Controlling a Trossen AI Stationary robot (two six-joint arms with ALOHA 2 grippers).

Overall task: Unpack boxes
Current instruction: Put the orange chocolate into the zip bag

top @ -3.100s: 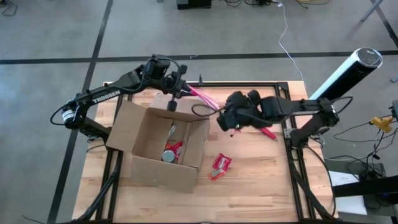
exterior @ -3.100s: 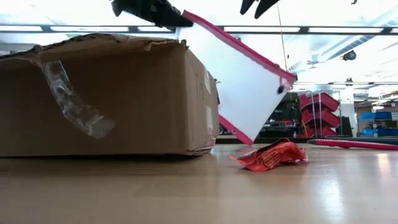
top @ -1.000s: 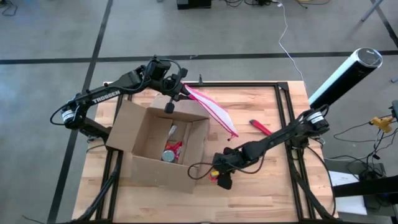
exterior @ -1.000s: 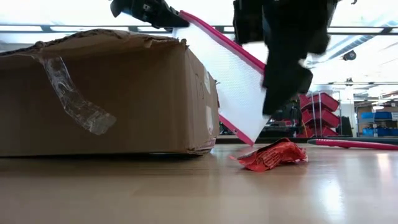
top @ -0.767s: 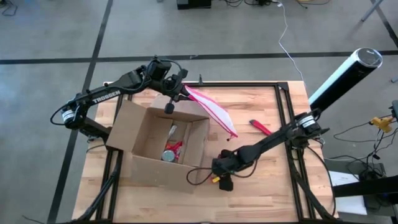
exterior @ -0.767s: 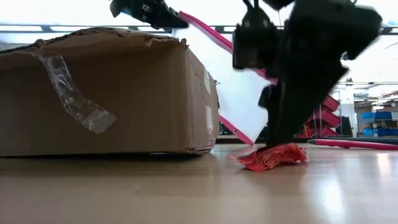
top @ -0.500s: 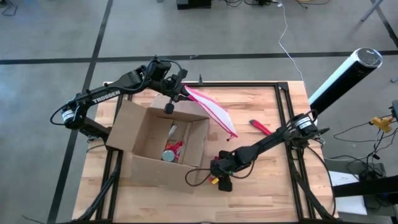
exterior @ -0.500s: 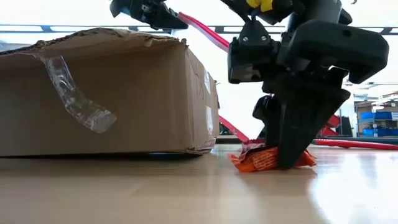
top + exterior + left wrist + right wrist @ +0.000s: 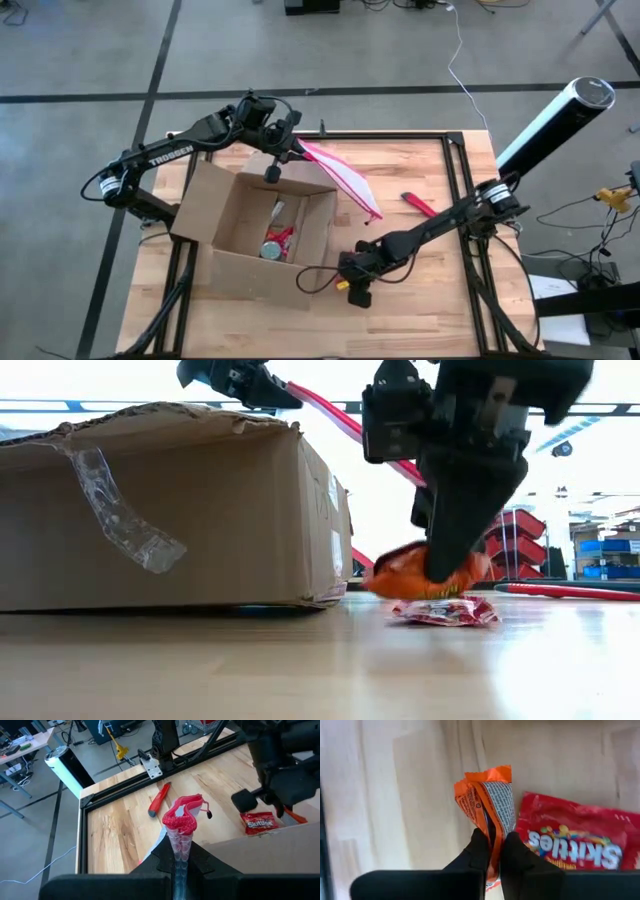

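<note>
A: Where is my right gripper (image 9: 447, 565)?

B: Stretched low, right of the box (image 9: 262, 235), pinching an orange packet (image 9: 487, 802) above the red packet (image 9: 575, 842).

A: And the left gripper (image 9: 180, 862)?

B: Raised over the box's far edge, clamping the pouch (image 9: 340, 178).

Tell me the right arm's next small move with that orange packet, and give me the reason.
Probably lift a little higher, then carry it up to the left hand's pouch. The right hand is shut on the orange packet, held just above the red Skittles packet beside the box. The left hand holds the pink-edged pouch.
</note>
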